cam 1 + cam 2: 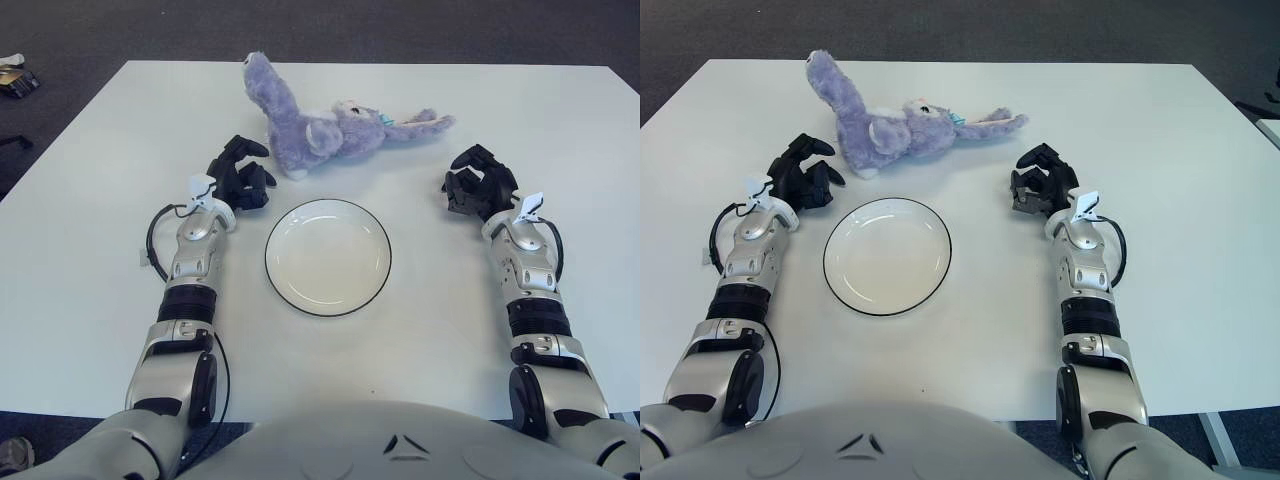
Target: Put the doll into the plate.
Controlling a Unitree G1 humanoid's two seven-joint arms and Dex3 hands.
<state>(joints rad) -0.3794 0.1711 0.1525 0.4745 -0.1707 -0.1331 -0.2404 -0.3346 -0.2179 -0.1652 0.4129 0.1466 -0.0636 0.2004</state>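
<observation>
A purple plush doll (325, 125) lies on its side on the white table, beyond the plate. The white plate (328, 256) with a dark rim sits empty at the table's middle, in front of the doll. My left hand (240, 172) rests on the table left of the plate, just left of the doll's body, with fingers relaxed and holding nothing. My right hand (478, 184) rests on the table right of the plate, below the doll's outstretched limb (425, 125), fingers loosely curled and empty.
The white table (90, 200) ends at a dark carpeted floor behind. A small object (15, 80) lies on the floor at the far left. A black cable (152, 240) loops beside my left forearm.
</observation>
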